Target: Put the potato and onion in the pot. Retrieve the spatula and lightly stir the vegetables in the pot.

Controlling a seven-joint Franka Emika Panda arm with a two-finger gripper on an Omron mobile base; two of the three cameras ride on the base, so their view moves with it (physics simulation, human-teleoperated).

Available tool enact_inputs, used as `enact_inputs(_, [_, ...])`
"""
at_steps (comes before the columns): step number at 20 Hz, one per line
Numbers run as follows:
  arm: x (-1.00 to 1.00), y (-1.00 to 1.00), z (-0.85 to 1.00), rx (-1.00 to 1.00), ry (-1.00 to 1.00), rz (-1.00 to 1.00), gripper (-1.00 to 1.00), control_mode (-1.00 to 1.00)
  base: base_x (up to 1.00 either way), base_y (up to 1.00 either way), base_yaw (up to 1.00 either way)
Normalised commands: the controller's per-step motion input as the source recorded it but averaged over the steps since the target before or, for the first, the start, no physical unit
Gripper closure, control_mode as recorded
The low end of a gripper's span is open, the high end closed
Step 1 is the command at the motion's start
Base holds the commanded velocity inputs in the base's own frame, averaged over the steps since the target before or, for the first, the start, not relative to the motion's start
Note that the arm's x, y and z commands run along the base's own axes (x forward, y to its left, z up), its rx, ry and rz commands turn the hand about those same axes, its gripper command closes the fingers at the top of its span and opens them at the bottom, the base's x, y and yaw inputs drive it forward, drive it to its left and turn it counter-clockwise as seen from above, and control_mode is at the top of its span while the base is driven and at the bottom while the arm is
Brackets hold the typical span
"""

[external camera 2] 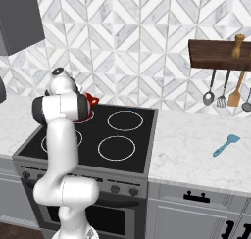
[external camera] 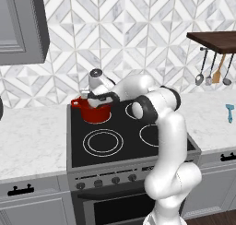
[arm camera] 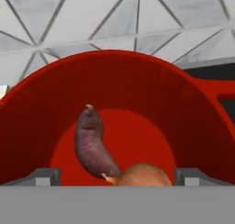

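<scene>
One squat red pot (arm camera: 41, 122) holds two things: one round orange-brown onion (arm camera: 142, 175) and one long, curved, dark purple-brown vegetable (arm camera: 94, 145). One light teal-blue spatula (external camera 2: 225, 145) lies on the marble bench (external camera 2: 191, 145). The black stovetop (external camera 2: 142, 135) has four ring burners, and under the dark wooden shelf (external camera 2: 215, 54) hang three grey metal utensils (external camera 2: 209, 97) and one orange-brown wooden utensil (external camera 2: 236, 93).

Beyond the fingers, a grey-and-white tiled wall (external camera: 138, 30) backs the black stove (external camera 2: 122, 145), marble table (external camera 2: 196, 150) and dark shelf (external camera 2: 215, 54).

The black stovetop (external camera: 133, 141) carries the red pot (external camera: 95, 111) directly below the jaws. The marble counter (external camera 2: 196, 150) carries the spatula (external camera 2: 226, 144), far from them.
</scene>
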Motion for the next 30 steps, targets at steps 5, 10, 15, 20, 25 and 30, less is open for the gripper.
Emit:
enact_inputs(5, [-0.67,-0.26,0.53,0.01,-0.20,0.00,-1.00,-1.00,0.00,0.00,0.00])
enact_inputs(10, [-0.91,-0.73,0.69,0.05,-0.10,-0.03,-1.00,-1.00,0.00,0.00,0.00])
enact_inputs(15, [-0.77,-0.92,0.61,0.08,0.00,-0.13,-1.00,-1.00,0.00,0.00,0.00])
enact_inputs(20, [-0.70,-0.96,0.56,0.10,0.03,-0.20,-1.00,-1.00,0.00,0.00,0.00])
enact_inputs(25, [-0.58,-1.00,0.34,0.02,0.05,-0.23,-1.00,-1.00,0.00,0.00,0.00])
enact_inputs(30, [-0.39,-1.00,0.00,0.00,0.06,-0.21,-1.00,-1.00,0.00,0.00,0.00])
